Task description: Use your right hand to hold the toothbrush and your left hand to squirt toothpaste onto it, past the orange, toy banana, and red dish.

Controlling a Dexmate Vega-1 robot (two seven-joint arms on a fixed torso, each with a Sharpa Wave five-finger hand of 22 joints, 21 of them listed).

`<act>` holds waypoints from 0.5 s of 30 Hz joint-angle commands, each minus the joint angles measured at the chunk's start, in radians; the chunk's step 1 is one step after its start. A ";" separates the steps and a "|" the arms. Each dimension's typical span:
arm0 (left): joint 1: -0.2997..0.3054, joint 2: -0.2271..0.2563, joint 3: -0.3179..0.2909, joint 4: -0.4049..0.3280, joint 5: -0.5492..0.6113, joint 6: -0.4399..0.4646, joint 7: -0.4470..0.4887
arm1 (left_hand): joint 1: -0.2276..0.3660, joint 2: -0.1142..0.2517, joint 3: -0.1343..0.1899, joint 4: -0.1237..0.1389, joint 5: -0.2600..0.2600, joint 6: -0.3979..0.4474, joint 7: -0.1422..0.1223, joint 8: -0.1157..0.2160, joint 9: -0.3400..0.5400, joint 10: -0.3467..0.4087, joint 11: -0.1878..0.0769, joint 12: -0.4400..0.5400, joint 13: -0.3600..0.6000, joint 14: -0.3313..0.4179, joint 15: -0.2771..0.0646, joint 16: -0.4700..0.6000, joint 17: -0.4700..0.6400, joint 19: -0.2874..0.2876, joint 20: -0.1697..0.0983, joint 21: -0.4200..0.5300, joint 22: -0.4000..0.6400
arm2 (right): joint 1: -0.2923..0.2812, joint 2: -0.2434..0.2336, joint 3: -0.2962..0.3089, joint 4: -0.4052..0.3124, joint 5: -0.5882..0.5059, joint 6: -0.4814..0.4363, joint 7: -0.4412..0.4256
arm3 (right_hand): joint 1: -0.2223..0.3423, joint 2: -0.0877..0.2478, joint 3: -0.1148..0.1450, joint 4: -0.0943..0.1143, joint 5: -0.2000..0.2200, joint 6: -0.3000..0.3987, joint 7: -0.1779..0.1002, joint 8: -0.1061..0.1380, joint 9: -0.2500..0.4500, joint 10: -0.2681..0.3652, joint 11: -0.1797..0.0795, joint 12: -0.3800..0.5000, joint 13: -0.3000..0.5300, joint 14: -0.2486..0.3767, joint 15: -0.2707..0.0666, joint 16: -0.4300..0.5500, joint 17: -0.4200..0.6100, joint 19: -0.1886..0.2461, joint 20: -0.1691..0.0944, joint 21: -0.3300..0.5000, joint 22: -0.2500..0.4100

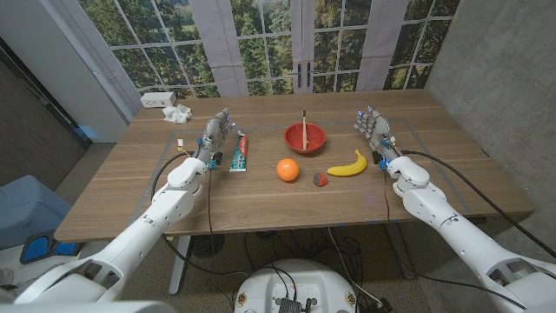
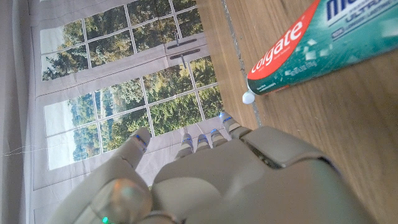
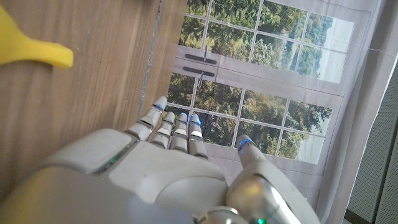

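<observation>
A wooden bench [image 1: 261, 196] stands before tall paned windows with trees behind them, grey walls to either side.

The left hand's fingers [image 2: 186, 144] are extended and apart with nothing in them; the left hand [image 1: 215, 135] stands just beside the toothpaste tube [image 1: 241, 151], at its 9 o'clock, not touching as far as the head view shows. The right hand's fingers [image 3: 171, 127] are likewise spread and empty; the right hand [image 1: 373, 130] waits near the stem end of the toy banana [image 1: 347, 165], at about its 1 o'clock.

The toothbrush [image 1: 304, 127] stands leaning in the red dish [image 1: 305, 137], handle up, at 12 o'clock from the orange [image 1: 287, 169]. A small red and grey thing [image 1: 321, 179] lies between orange and banana. At the far left corner sit a white box [image 1: 158, 99] and crumpled white paper [image 1: 177, 113].

The brush looks light, thin and stiff, and smooth enough to twist between fingertips; I would take it by the upper handle, well clear of the dish rim, since the dish may tip or slide if nudged. The tube is soft and will dent wherever pressed; a hold around its middle seems best, squeezing gently toward the cap end. Whether the small white cap [image 2: 248, 98] is on tight, I cannot tell.
</observation>
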 commanded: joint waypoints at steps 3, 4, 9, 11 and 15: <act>0.012 0.000 0.004 -0.042 0.042 0.020 0.087 | 0.006 0.063 0.003 -0.012 0.006 -0.001 -0.005 0.007 0.004 -0.005 -0.005 0.009 0.002 -0.029 -0.013 0.007 0.001 0.009 -0.010 0.003 0.001 | 0.024 0.027 0.005 0.080 0.015 0.012 0.008 | 0.018 0.037 0.005 -0.007 0.004 0.012 0.005 0.006 0.002 0.009 0.004 0.004 0.003 0.006 -0.015 0.007 0.001 0.011 -0.022 0.003 0.005; 0.013 0.001 0.004 -0.045 0.043 0.022 0.089 | 0.007 0.059 0.001 -0.017 0.005 0.002 -0.006 0.009 0.005 -0.001 -0.005 0.010 0.001 -0.026 -0.010 0.007 0.000 0.014 -0.008 0.003 0.001 | 0.025 0.029 0.006 0.084 0.017 0.014 0.010 | 0.019 0.036 0.004 -0.008 0.003 0.013 0.005 0.007 0.002 0.009 0.005 0.004 0.003 0.006 -0.014 0.007 0.001 0.012 -0.019 0.003 0.005; 0.013 0.001 0.002 -0.043 0.041 0.025 0.090 | 0.009 0.052 -0.005 -0.032 0.004 0.009 -0.007 0.011 0.005 0.007 -0.006 0.012 0.001 -0.013 -0.007 0.008 -0.001 0.031 0.006 0.002 0.002 | 0.023 0.027 0.000 0.076 0.003 0.007 -0.010 | 0.022 0.034 0.002 -0.014 0.001 0.016 0.010 0.007 0.002 0.016 0.008 0.005 0.003 0.012 -0.006 0.008 -0.001 0.018 -0.010 0.000 0.005; 0.013 0.001 0.001 -0.040 0.038 0.024 0.087 | 0.010 0.052 -0.005 -0.034 0.004 0.010 -0.008 0.012 0.005 0.008 -0.007 0.012 0.001 -0.012 -0.005 0.008 -0.001 0.033 0.006 0.002 0.002 | 0.022 0.027 -0.001 0.074 0.006 0.002 -0.009 | 0.025 0.033 0.002 -0.018 0.000 0.019 0.012 0.008 0.003 0.021 0.009 0.006 0.003 0.015 -0.004 0.008 -0.002 0.021 -0.008 -0.002 0.006; 0.014 0.006 -0.002 -0.036 0.037 0.018 0.079 | 0.011 0.052 -0.006 -0.038 0.004 0.012 -0.008 0.012 0.005 0.011 -0.006 0.013 0.001 -0.010 -0.005 0.008 -0.001 0.036 0.008 0.001 0.002 | 0.010 0.026 -0.014 0.038 -0.039 -0.001 -0.073 | 0.043 0.033 0.009 -0.038 -0.003 0.025 0.017 0.009 0.003 0.031 0.017 0.007 0.003 0.029 0.005 0.009 -0.008 0.033 0.005 -0.005 0.006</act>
